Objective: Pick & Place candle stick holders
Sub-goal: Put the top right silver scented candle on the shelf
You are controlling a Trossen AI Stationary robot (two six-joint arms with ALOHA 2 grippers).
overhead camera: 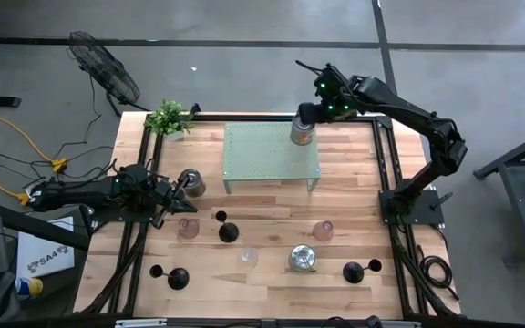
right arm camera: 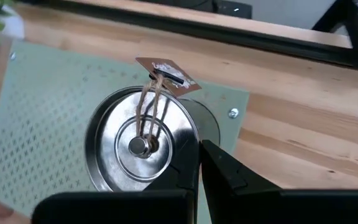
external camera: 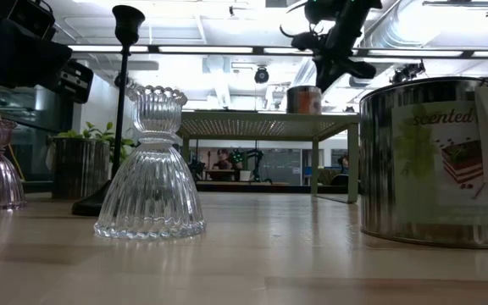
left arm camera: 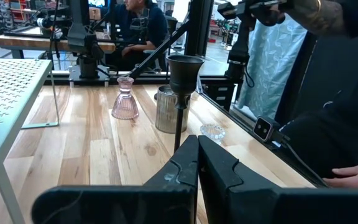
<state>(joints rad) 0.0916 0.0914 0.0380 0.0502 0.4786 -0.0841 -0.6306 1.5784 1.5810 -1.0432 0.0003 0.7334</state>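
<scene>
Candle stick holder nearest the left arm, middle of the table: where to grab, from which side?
Grip the thin upright stem of the candle stick holder, just under its tiny top cup, coming level from the left hand side. The domed base looks too wide and rounded to pinch; the pink glass stands close beside it.

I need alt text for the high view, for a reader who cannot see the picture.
Seen from above, a wooden table holds three black candle stick holders along its near half. The right tool hovers shut over a silver tin on a pale green perforated shelf; the left tool waits shut beside another tin at the left.
</scene>
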